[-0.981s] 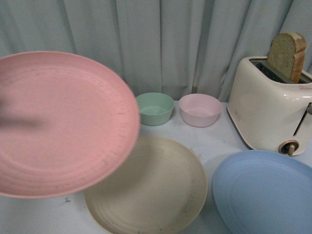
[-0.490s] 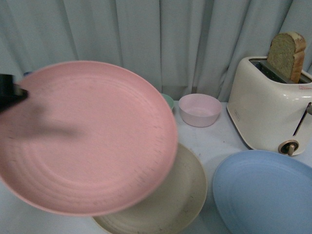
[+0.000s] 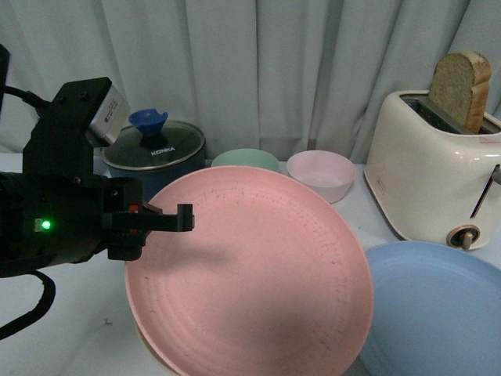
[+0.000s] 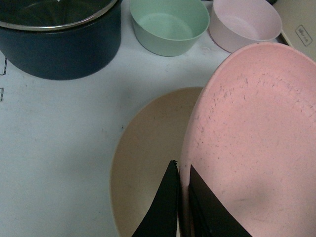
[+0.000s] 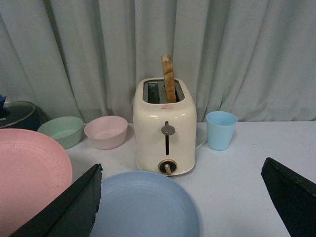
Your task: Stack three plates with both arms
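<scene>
My left gripper (image 3: 168,223) is shut on the left rim of the pink plate (image 3: 258,274) and holds it level over the cream-beige plate (image 4: 148,148), which it nearly hides in the front view. In the left wrist view the two black fingers (image 4: 168,202) pinch the pink rim (image 4: 256,128). The light blue plate (image 3: 438,305) lies on the table to the right and also shows in the right wrist view (image 5: 143,205). My right gripper (image 5: 182,197) is open and empty above the blue plate's near side.
A cream toaster (image 3: 434,172) with a bread slice stands at the back right. A green bowl (image 3: 244,159) and a pink bowl (image 3: 319,174) sit behind the plates. A dark blue pot (image 3: 155,153) with a lid stands at the back left. A light blue cup (image 5: 220,129) stands beside the toaster.
The pink plate has moved right and down, from the left side to over the cream-beige plate. My left arm has come into the front view. The pot is now in view.
</scene>
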